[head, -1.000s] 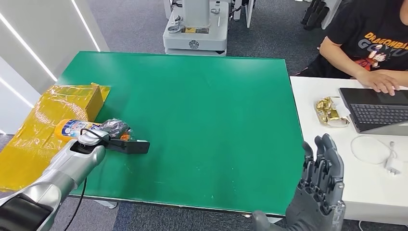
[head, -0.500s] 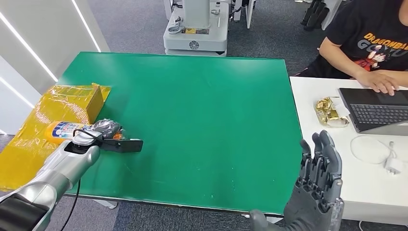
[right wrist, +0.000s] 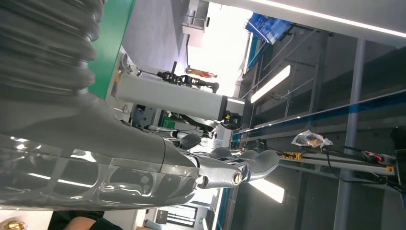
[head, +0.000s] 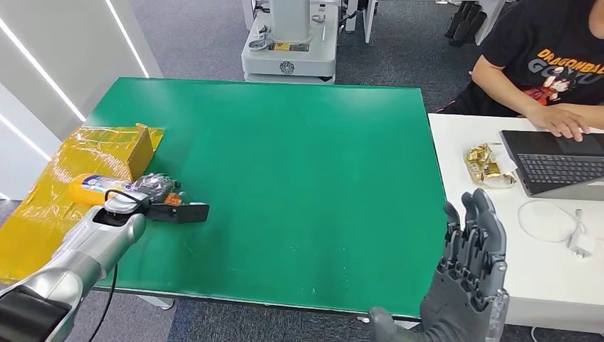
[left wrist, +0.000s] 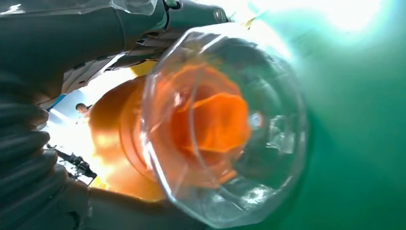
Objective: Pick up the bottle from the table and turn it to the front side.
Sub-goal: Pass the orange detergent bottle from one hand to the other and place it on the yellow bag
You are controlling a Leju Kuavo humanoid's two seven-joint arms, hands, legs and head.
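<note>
At the left edge of the green tabletop [head: 299,157], near its front corner, the left hand [head: 153,189] grips the bottle [head: 96,187], its fingers closed round the neck end. The bottle lies on its side, its yellow body over the yellow wrapped box [head: 78,160] beside the table's left edge. In the left wrist view its clear cap [left wrist: 225,124] shows orange inside. Off the front right corner the right hand [head: 474,260] stands upright, fingers spread and empty. On the white table [head: 456,142] a person [head: 548,57] works at a laptop [head: 559,160].
</note>
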